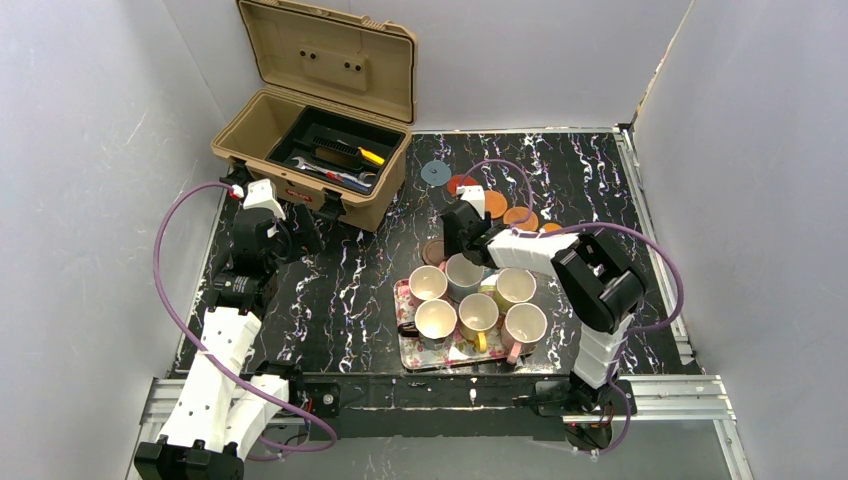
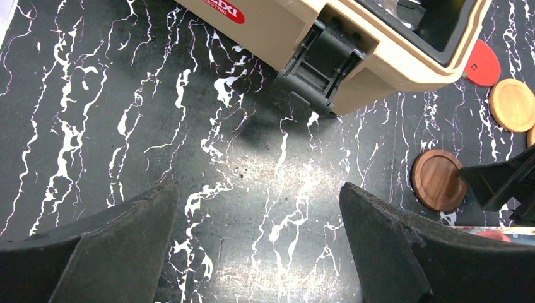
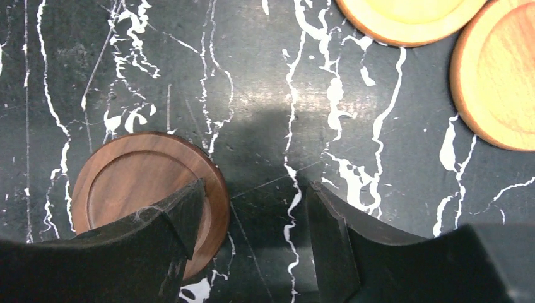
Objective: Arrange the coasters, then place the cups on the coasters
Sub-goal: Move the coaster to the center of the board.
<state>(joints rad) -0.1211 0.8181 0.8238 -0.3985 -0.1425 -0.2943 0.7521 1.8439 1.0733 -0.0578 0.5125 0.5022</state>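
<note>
Right claw half-open at the dark brown coaster, cups parked on the tray.

Nearest us, six pastel handled ceramic cups (image 1: 478,312) crowd the rectangular floral tray (image 1: 410,355), untouched; we judge the coasters go first. Just beyond, the right gripper (image 3: 252,205) holds nothing: one finger overlaps the dark brown round wooden coaster (image 3: 135,183), contact unclear, likely lining up an edge pinch. Three orange wooden coasters (image 3: 505,88) lie nearby, while the blue-grey disc (image 1: 435,173) and red disc (image 1: 458,184) sit farther back. The left gripper (image 2: 258,202) hangs wide and empty by the tan plastic toolbox (image 1: 310,160).

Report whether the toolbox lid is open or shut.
Open. The lid stands tipped back behind the toolbox, and the tools in its black tray show from above.
</note>
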